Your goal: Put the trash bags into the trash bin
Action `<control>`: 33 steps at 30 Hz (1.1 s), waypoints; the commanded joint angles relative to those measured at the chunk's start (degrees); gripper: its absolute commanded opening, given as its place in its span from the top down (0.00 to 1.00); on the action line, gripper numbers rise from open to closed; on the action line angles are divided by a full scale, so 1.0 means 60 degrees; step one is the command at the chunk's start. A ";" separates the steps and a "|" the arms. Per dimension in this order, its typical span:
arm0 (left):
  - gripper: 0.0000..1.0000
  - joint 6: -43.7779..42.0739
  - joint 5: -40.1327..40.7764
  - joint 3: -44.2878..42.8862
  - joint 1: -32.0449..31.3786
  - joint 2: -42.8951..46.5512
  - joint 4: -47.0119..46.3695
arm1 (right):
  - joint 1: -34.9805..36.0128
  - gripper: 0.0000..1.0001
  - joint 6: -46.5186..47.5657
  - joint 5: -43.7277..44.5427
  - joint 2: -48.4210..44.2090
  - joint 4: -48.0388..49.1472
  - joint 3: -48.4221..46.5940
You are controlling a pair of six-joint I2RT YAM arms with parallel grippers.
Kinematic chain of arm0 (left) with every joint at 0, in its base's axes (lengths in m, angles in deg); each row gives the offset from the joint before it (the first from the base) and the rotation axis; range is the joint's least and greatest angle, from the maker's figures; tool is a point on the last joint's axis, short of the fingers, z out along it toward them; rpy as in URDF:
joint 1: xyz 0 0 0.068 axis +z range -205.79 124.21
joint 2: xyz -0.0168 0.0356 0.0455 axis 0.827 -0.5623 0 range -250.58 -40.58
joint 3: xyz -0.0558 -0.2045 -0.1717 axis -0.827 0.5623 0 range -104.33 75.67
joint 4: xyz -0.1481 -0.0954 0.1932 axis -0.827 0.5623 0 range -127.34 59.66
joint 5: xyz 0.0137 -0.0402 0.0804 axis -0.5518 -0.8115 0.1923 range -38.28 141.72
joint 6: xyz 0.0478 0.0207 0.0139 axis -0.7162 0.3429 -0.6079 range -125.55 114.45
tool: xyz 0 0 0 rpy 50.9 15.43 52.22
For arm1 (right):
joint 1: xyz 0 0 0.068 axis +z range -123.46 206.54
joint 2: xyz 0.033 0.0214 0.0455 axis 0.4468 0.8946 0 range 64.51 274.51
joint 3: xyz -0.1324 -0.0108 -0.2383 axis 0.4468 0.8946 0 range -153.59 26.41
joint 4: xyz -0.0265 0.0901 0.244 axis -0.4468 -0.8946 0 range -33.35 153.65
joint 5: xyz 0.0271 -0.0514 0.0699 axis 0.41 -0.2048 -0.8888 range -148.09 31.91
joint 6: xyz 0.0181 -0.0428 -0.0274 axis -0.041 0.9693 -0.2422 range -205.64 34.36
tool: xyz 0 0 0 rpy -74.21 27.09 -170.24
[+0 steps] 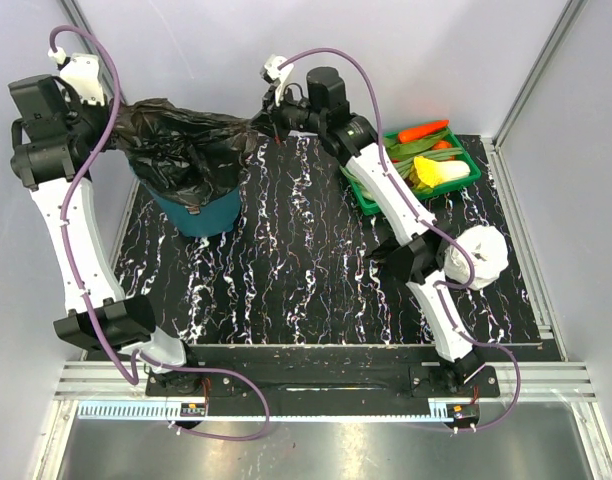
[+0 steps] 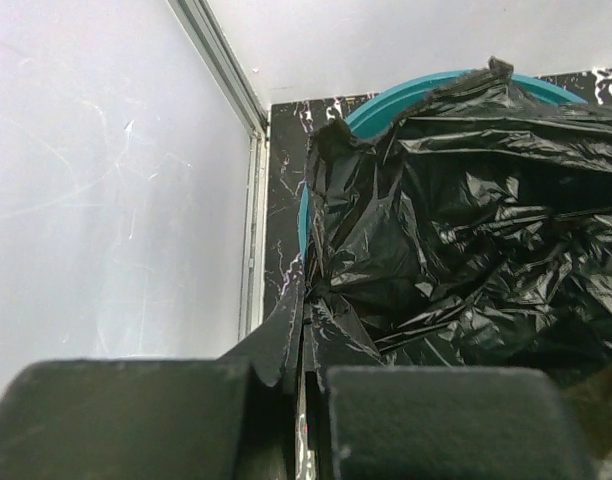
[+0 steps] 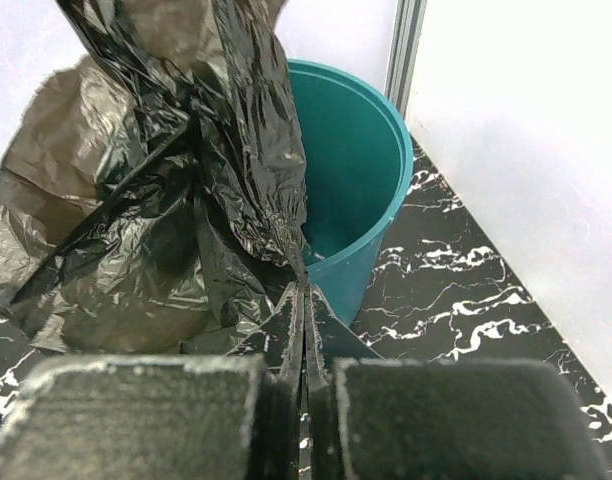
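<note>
White walls [image 1: 406, 50] ring the black bench [image 1: 296, 290]. Your left tool [image 2: 304, 372] and right tool [image 3: 304, 345] pinch the trash bag [image 1: 186, 140], stretched over the trash bin [image 1: 201, 215]. Pull too hard and it may rip or tip the bin.

No readable text, no labels, no brand marks, no numbers in any view
</note>
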 commanded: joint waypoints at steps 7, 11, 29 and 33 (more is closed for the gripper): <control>1.00 -0.1385 0.0949 -0.0069 0.0048 0.0012 0.0429 | 0.0016 1.00 0.0187 0.0279 0.0635 0.0775 0.0051; 1.00 -0.1605 0.0891 -0.0011 0.0151 -0.0091 0.0721 | 0.0045 1.00 0.0246 0.0382 0.0797 0.0908 -0.0007; 1.00 -0.1576 -0.0808 -0.1930 0.0429 0.0597 0.2860 | 0.0030 1.00 0.0495 0.0192 -0.0184 -0.0234 0.0519; 1.00 -0.1693 -0.0618 -0.1507 0.0429 0.0758 0.2978 | 0.0060 1.00 0.0568 0.0163 -0.0316 -0.0337 0.0754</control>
